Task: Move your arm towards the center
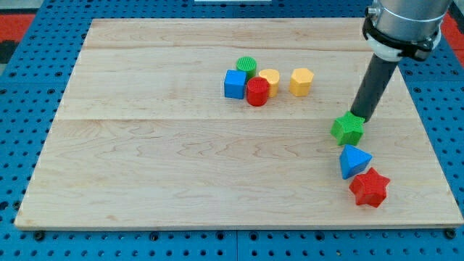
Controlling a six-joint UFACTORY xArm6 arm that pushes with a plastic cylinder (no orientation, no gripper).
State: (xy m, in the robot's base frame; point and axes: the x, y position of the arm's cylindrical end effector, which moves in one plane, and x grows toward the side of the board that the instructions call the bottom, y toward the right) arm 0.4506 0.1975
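My tip (360,116) sits at the green star (348,129), touching its upper right edge. It's a bare rod, no jaws to open or close. Below the green star lies the blue triangle (354,160), then the red star (370,188). Up and left of the green star, near the board's (181,181) centre: yellow hexagon (301,81), yellow heart (270,78), red cylinder (257,92), green cylinder (246,67), blue cube (234,84).
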